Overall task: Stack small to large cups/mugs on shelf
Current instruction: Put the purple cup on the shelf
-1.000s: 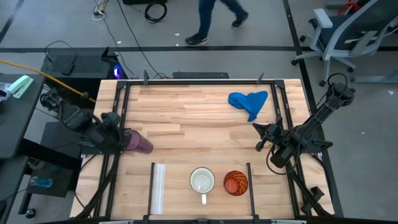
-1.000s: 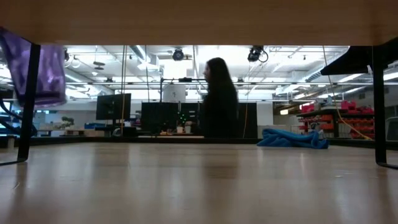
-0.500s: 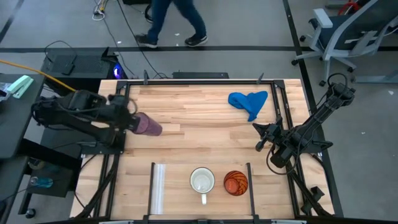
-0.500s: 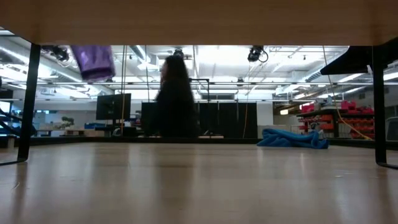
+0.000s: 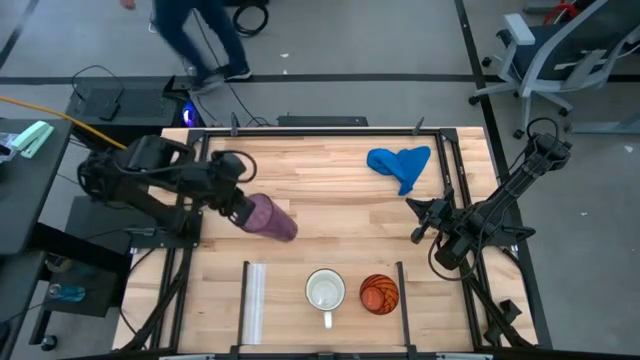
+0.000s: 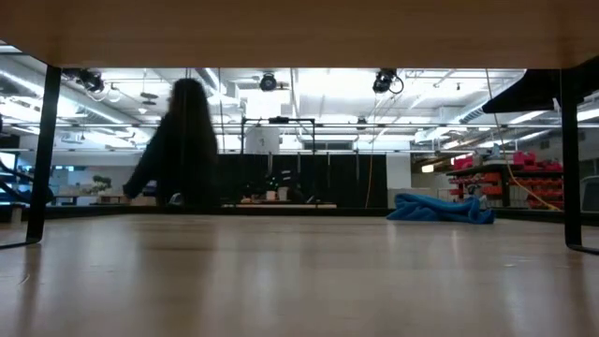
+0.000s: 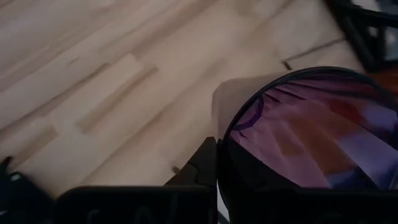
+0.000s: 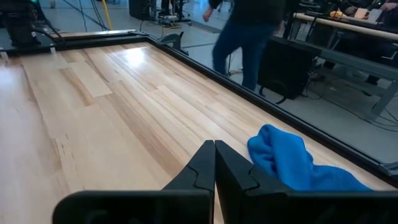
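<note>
The left tool (image 5: 243, 210) is out over the left half of the wooden surface (image 5: 320, 180), pinching the purple cup (image 5: 270, 217), which lies tilted on its side in the grip with its closed base pointing toward the front middle of the surface; from the left wrist view the cup's dark rim and purple folds (image 7: 311, 137) fill the space right by the fingers. It sits above the boards, just behind and to the left of the shelf (image 5: 285, 300), the front section between the pale upright strip (image 5: 254, 300) and the thin dark post (image 5: 401, 290). Inside that section the white mug (image 5: 325, 291) stands upright with its handle toward the front edge, and the orange cup (image 5: 379, 294) stands just beside it, close to the post. The right tool (image 5: 418, 218) waits at the right edge, its fingers (image 8: 214, 163) pressed together on nothing. The blue cloth (image 5: 400, 164) lies crumpled near the back right corner. Beyond the surface a person (image 6: 178, 145) is walking past.
</note>
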{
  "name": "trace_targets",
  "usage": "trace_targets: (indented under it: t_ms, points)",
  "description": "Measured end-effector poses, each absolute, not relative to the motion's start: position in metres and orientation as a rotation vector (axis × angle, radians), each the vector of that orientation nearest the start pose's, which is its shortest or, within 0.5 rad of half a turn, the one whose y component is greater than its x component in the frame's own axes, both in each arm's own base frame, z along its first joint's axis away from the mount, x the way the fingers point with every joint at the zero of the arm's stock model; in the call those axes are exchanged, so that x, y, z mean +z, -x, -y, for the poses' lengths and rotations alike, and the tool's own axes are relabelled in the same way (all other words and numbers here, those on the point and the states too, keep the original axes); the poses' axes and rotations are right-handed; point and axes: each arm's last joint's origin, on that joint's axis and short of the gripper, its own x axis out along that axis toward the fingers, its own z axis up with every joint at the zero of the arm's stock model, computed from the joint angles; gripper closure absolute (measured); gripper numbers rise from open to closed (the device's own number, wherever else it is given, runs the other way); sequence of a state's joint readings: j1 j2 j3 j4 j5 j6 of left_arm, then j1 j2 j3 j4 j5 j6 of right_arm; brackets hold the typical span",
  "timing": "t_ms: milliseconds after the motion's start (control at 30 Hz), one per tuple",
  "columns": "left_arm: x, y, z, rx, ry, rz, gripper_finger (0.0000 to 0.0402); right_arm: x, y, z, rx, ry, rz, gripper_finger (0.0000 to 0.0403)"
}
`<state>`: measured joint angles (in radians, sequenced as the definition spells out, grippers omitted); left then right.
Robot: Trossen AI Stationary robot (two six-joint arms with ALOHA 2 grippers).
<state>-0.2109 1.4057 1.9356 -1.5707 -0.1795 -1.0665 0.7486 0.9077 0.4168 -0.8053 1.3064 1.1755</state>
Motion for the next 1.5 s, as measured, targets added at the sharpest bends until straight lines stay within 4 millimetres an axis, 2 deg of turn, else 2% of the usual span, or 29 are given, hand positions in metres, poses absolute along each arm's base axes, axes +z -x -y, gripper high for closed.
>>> trace_targets:
  t_ms: [167,467,600,800,1500]
  points:
    - [0.462,-0.203,0.058,0.448,0.814,-0.926,0.0389,0.176,-0.109,-0.063,-0.726,0.005,-0.291,0.0392]
    - [0.449,-0.197,0.095,0.423,0.941,-1.058,0.0389,0.176,-0.109,-0.063,-0.724,-0.002,-0.292,0.0392]
    - [0.445,-0.199,0.113,0.417,0.939,-1.094,0.0389,0.176,-0.109,-0.063,-0.724,-0.002,-0.292,0.0392]
    - [0.431,-0.214,0.133,0.409,0.928,-1.195,0.0389,0.176,-0.109,-0.063,-0.724,-0.003,-0.291,0.0392]
    - [0.414,-0.235,0.144,0.378,0.748,-1.219,0.0389,0.177,-0.109,-0.063,-0.724,0.004,-0.289,0.0392]
